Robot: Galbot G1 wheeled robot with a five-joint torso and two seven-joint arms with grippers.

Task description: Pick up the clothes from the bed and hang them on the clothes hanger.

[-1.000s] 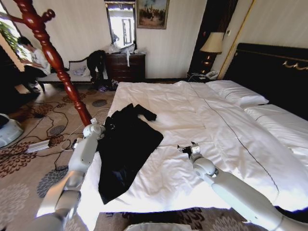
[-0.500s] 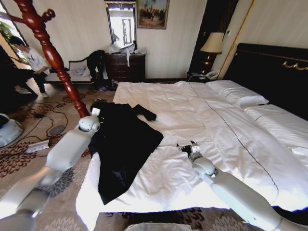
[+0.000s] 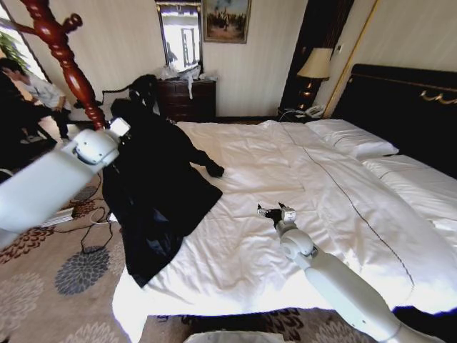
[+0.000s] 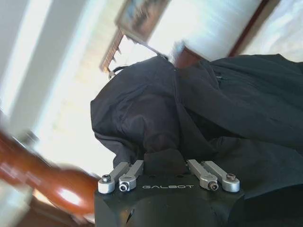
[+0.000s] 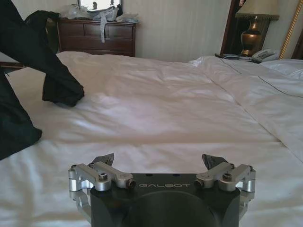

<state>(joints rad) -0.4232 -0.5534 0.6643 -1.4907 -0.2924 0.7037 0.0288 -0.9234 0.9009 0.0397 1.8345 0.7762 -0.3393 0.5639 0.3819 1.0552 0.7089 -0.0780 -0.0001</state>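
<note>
The clothes (image 3: 153, 186) are a black coat, lifted at its upper end by my left gripper (image 3: 120, 128), which is shut on the cloth. Its lower part still drapes over the bed's (image 3: 285, 164) left edge, and one sleeve (image 3: 214, 170) rests on the white duvet. In the left wrist view the coat (image 4: 199, 104) bunches between my left gripper's (image 4: 163, 163) fingers. The red-brown clothes hanger (image 3: 64, 57) stands just behind and left of my raised left arm. My right gripper (image 3: 271, 211) hovers open low over the duvet at mid-bed, and in its wrist view this gripper (image 5: 158, 163) holds nothing.
Cables and a power strip (image 3: 61, 214) lie on the patterned carpet left of the bed. A dark dresser (image 3: 187, 98) and a bench stand at the far wall, a lamp (image 3: 314, 66) by the black headboard (image 3: 407, 100). A person (image 3: 28, 93) is at the far left.
My left arm has swung up and toward the stand, raising the coat's top off the duvet so it now hangs from the gripper. The right gripper has barely shifted.
</note>
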